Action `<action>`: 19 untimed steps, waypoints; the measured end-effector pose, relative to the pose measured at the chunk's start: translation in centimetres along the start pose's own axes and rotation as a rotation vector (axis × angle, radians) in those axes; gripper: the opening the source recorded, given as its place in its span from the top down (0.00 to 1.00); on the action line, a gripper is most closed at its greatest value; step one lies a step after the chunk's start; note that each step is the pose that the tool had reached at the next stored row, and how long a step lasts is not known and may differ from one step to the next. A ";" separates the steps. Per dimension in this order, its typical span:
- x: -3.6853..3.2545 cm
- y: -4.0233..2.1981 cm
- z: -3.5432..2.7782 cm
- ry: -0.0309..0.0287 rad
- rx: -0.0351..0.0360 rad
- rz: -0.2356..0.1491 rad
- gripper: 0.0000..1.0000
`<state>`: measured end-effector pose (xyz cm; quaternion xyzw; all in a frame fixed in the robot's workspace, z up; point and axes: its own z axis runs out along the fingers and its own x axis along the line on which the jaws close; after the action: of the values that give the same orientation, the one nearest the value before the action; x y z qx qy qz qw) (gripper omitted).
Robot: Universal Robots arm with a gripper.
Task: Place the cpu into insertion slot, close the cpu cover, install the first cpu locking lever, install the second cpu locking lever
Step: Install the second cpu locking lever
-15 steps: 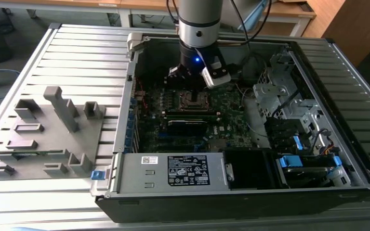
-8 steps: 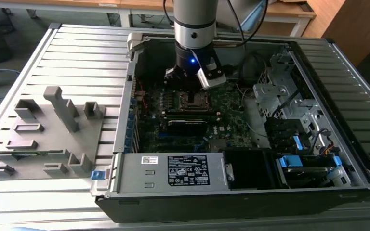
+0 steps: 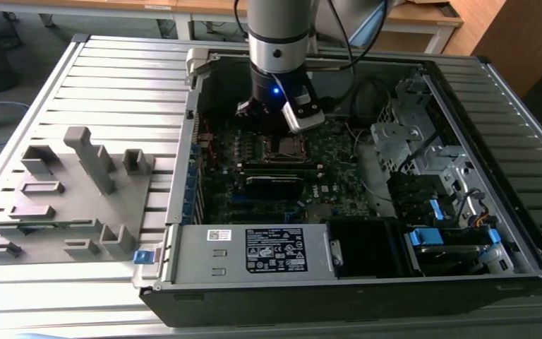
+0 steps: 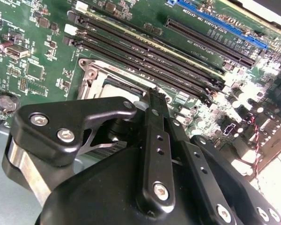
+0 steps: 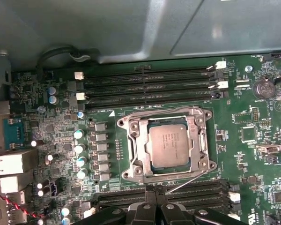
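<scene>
In the first wrist view the cpu [image 5: 171, 146] lies flat inside the insertion slot [image 5: 150, 165] on the green motherboard [image 5: 253, 154]. The silver cpu cover [image 5: 132, 143] rests down around it, with the chip showing through its window. One thin wire locking lever [image 5: 189, 181] slants free from the socket's corner toward my fingertips. My gripper [image 5: 154, 188] is shut, its tips just beside the socket's edge and next to that lever's end. The second wrist view has the gripper [image 4: 154, 93] shut over the socket's rim [image 4: 91, 77]. In the exterior view the arm hangs over the socket [image 3: 285, 147].
Long black memory slots [image 5: 150, 86] run on both sides of the socket. Rows of capacitors [image 5: 79, 147] stand beside it. The open computer case [image 3: 346, 282] has metal walls, a power supply [image 3: 252, 251] and drive cages [image 3: 412, 141]. A grey fixture [image 3: 64, 198] sits at the exterior view's left.
</scene>
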<state>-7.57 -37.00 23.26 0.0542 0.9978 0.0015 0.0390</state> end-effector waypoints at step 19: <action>0.25 -0.72 0.01 0.0000 0.0002 0.000 0.90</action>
<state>-7.89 -37.69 23.23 0.0543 0.9978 0.0014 0.0390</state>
